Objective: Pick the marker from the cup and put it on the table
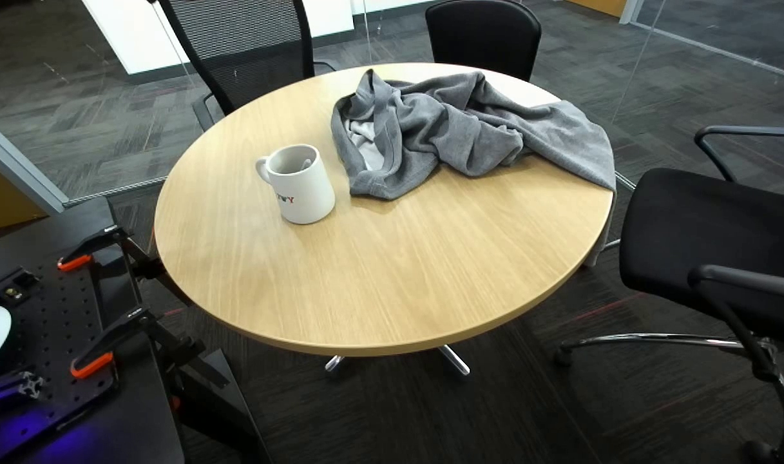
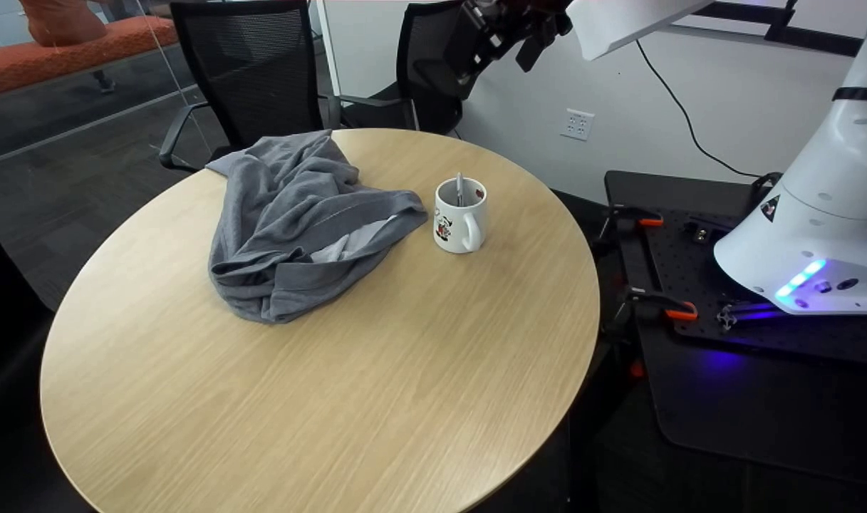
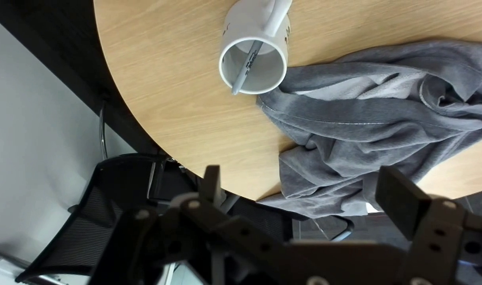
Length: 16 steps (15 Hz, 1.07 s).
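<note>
state: the gripper hangs in the air, well apart from the cup, its fingers set wide apart with nothing between them. the marker leans inside the cup; its upper end lies across the rim opposite the handle and juts just past it. the cup stands upright on the table, with the cloth just beside it.

step, as judged: approach and grasp. bring the gripper over the cup and turn it so that the fingers straddle the marker, one on each flank. lower until they meet the jutting end only; a deeper reach could strike the rim and tip the cup. keep the finger nearer the cloth from snagging it. close gently, since so thin a marker may roll or slip. lift along the lean until the marker is free of the rim, then lay it flat on the table, away from cup and cloth
</note>
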Each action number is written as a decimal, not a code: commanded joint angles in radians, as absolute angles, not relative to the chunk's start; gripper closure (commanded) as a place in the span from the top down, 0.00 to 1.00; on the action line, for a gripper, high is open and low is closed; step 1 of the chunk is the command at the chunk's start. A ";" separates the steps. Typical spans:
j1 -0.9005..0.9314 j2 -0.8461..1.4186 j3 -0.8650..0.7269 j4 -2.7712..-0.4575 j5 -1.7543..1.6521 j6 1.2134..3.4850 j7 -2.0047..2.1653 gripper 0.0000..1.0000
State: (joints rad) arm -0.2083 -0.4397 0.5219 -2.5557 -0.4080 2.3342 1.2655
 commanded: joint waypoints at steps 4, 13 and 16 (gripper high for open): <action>-0.179 -0.414 0.485 -2.542 -0.526 2.268 1.490 1.00; -0.114 -0.265 0.392 -2.545 -0.572 2.358 1.799 1.00; -0.099 -0.213 0.361 -2.539 -0.648 2.382 1.889 1.00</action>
State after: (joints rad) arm -0.1271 -0.2717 0.4016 -2.5566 -0.5779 2.3523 1.7964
